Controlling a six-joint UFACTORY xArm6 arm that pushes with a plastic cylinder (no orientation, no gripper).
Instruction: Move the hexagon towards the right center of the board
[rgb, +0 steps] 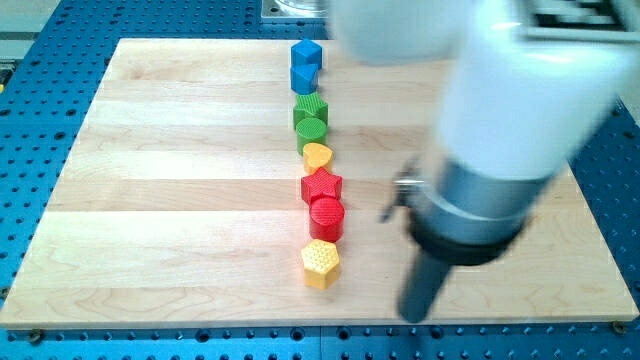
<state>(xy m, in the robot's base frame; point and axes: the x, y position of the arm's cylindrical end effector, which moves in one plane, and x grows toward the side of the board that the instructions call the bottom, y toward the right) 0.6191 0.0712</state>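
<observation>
My tip (415, 316) is resting on the board (180, 200) well to the view's right of the yellow hexagon (321, 262), not touching it; it is a bare rod, holding nothing

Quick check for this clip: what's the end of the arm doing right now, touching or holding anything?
My tip: a bare rod, no gripper, holding nothing. It sits near the view's bottom, to the right of the yellow hexagon and apart from it.

No readable text, label or number anywhere.
</observation>
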